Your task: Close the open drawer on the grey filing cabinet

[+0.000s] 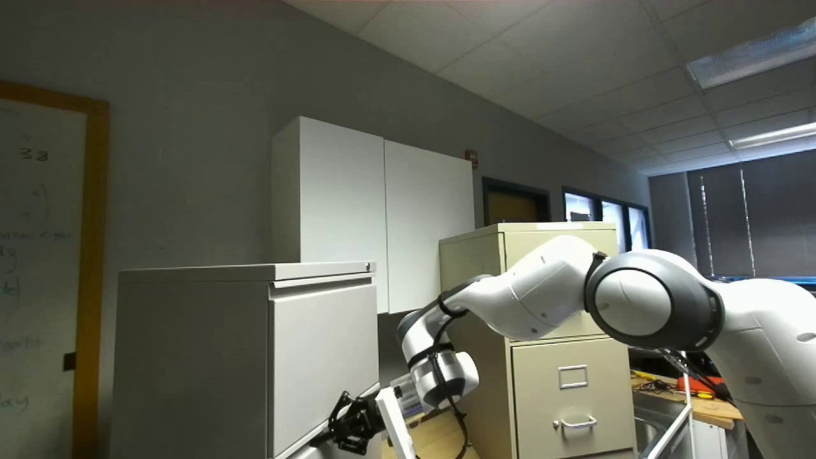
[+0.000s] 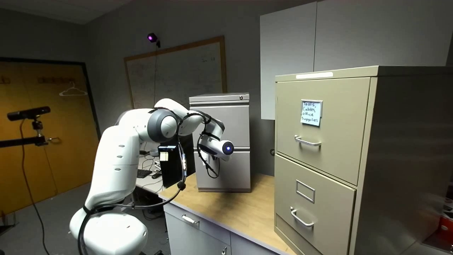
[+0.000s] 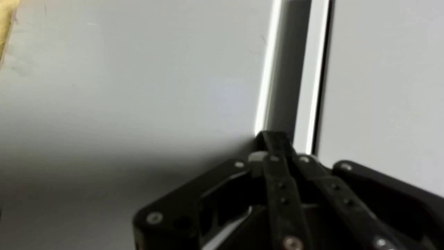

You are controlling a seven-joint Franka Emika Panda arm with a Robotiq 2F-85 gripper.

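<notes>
The grey filing cabinet (image 1: pixel 191 357) stands on a wooden counter, and it also shows in an exterior view (image 2: pixel 219 96). Its lower drawer (image 2: pixel 235 173) has a flat pale front that fills the left of the wrist view (image 3: pixel 138 86). Its upper drawer (image 1: pixel 325 357) is at the right of the wrist view (image 3: pixel 381 86). Both fronts look about flush with the cabinet; a small gap would be hard to see. My gripper (image 1: pixel 319 437) is shut, with its fingertips together (image 3: pixel 275 139) at the lower drawer's top lip. Contact is unclear. The arm hides the gripper in an exterior view.
A beige cabinet (image 2: pixel 322 163) with handled drawers stands beside the counter (image 2: pixel 247 209). White wall cupboards (image 1: pixel 344 191) hang above. A dark monitor (image 2: pixel 182 159) and a desk with cables stand left of the grey cabinet. A camera on a stand (image 2: pixel 28 113) is at the far left.
</notes>
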